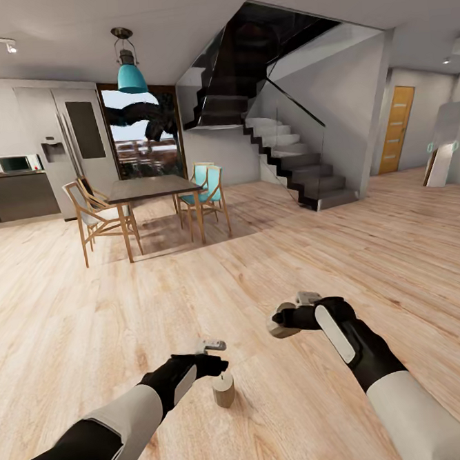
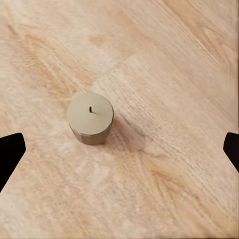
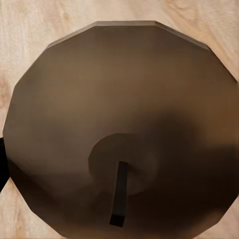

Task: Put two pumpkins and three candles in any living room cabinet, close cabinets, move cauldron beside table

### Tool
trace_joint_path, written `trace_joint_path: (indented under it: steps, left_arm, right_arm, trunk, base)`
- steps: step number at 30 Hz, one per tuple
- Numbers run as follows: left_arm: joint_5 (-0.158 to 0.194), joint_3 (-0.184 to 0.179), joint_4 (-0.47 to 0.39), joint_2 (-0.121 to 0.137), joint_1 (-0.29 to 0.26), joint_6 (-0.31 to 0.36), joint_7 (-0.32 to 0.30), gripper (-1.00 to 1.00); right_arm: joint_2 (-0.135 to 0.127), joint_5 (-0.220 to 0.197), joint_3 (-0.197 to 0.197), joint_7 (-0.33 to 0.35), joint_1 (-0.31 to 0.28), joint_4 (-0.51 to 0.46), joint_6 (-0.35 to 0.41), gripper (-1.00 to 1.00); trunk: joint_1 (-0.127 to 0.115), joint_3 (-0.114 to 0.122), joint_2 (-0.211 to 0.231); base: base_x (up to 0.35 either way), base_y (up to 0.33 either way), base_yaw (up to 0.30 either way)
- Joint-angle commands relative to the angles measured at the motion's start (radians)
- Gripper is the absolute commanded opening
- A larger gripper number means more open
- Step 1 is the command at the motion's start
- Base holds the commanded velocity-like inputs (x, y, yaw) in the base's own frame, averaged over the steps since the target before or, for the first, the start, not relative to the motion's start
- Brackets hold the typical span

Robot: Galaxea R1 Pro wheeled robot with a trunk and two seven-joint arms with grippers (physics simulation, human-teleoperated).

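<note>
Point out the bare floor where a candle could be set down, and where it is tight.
Bare wooden floor stretches wide between the dining table with its chairs and the two hands, and also toward the staircase. It is tight right at the hands: a candle stands on the floor beneath the left hand, and the right hand holds another candle.

Two arms: black upper segments, white forearm shells, black wrists with white side panels, grey-tipped black fingers [image 1: 213, 345].

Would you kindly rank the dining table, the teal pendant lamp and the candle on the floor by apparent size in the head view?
1. Dining table
2. Teal pendant lamp
3. Candle on the floor

The candle is nearest the camera, so true sizes differ more.
</note>
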Motion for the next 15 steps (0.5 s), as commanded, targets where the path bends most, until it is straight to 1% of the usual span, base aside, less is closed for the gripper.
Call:
trace_joint_path:
  steps: [1, 4, 7, 10, 12, 13, 15]
  left_arm:
    - [0.007, -0.007, -0.001, 0.000, -0.001, 0.005, -0.005, 1.00]
    - [-0.003, -0.007, 0.004, 0.000, -0.001, 0.004, -0.015, 1.00]
    - [-0.006, -0.007, 0.011, -0.001, -0.001, 0.005, -0.012, 1.00]
    - [-0.007, -0.007, 0.026, -0.005, -0.001, 0.007, -0.003, 1.00]
    - [-0.009, -0.007, 0.047, -0.014, -0.001, 0.007, 0.006, 1.00]
    - [-0.011, -0.007, 0.064, -0.023, -0.001, 0.005, 0.029, 1.00]
    - [-0.011, -0.007, 0.067, -0.025, -0.001, 0.005, 0.037, 1.00]
  right_arm:
    - [-0.001, -0.010, 0.004, -0.010, -0.001, -0.003, 0.003, -1.00]
    - [0.000, -0.010, 0.009, -0.010, -0.001, -0.010, 0.005, -1.00]
    - [0.000, -0.010, 0.011, -0.011, 0.000, -0.016, 0.006, -1.00]
    - [0.000, -0.010, 0.012, -0.011, 0.001, -0.019, 0.027, -1.00]
    - [0.000, -0.010, 0.013, -0.011, 0.001, -0.020, 0.048, -1.00]
    - [0.000, -0.010, 0.013, -0.010, 0.001, -0.020, 0.061, -1.00]
    - [0.001, -0.009, 0.015, -0.011, 0.001, -0.020, 0.064, -1.00]
  trunk:
    - [0.000, -0.001, 0.000]
    - [0.000, -0.001, 0.000]
    - [0.000, -0.001, 0.000]
    - [0.000, -0.001, 0.000]
    - [0.000, -0.001, 0.000]
    - [0.000, -0.001, 0.000]
    - [0.000, -0.001, 0.000]
  base:
    - [0.000, 0.000, 0.000]
    - [0.000, 0.000, 0.000]
    - [0.000, 0.000, 0.000]
    - [0.000, 0.000, 0.000]
    - [0.000, 0.000, -0.020]
    - [0.000, 0.000, -0.186]
    - [0.000, 0.000, -0.216]
